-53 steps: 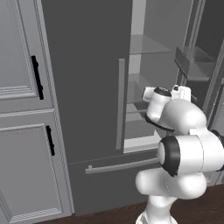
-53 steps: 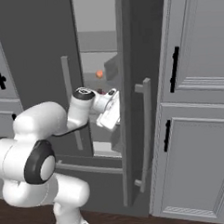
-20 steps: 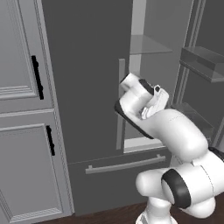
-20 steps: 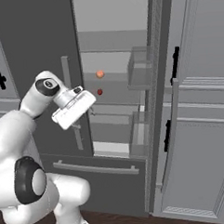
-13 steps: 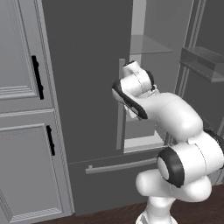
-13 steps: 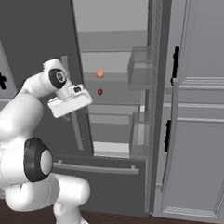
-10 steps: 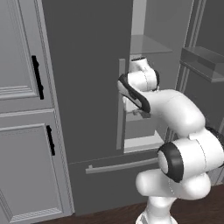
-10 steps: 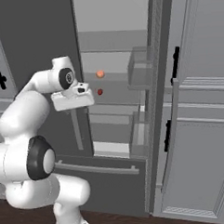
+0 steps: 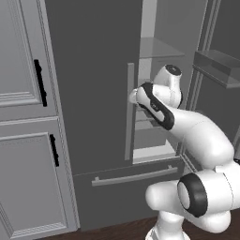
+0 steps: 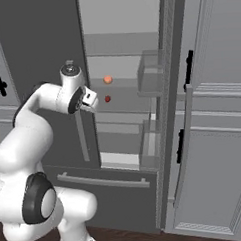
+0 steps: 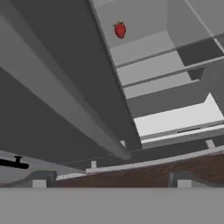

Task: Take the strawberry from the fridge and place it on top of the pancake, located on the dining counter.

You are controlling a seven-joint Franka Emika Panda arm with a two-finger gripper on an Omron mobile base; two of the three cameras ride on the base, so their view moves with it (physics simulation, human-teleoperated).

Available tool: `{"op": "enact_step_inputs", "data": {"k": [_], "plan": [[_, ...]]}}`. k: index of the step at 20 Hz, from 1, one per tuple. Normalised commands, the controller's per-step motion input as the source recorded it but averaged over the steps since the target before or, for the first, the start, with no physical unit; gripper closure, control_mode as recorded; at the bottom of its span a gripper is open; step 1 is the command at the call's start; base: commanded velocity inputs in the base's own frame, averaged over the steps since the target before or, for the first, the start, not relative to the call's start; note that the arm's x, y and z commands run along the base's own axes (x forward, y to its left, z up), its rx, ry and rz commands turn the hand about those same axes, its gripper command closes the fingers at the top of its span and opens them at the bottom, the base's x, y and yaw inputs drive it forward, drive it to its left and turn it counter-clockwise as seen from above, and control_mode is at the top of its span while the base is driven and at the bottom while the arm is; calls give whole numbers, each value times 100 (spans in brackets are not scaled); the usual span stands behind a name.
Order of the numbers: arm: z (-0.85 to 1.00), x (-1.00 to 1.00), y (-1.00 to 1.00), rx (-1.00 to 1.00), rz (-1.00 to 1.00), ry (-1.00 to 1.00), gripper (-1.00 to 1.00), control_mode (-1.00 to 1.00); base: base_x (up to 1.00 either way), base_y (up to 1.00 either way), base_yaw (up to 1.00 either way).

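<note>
On fridge (image 10: 123, 47) shelf, strawberry (image 11: 120, 29), orange fruit (image 10: 108, 79) above

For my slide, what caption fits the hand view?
A red strawberry sits on a shelf inside the open fridge.

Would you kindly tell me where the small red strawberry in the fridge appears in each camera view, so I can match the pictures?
Left base view: I cannot make it out; the white arm stands before the open compartment.
Right base view: the small red strawberry sits on a shelf, just below a rounded orange item.
Hand view: top centre, on a pale shelf.
Shared landmark: the closed fridge door's long vertical grey bar handle.
</note>
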Motion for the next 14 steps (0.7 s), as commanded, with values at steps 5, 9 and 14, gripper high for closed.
{"op": "enact_step_inputs", "data": {"k": [5,9,14], "plan": [[52,26,29,-37,0,-21,-100,-100,0,0,0],[11,38,39,-28,0,-7,-100,-100,0,0,0],[0,38,13,1,0,-3,-100,-100,0,0,0]]}}
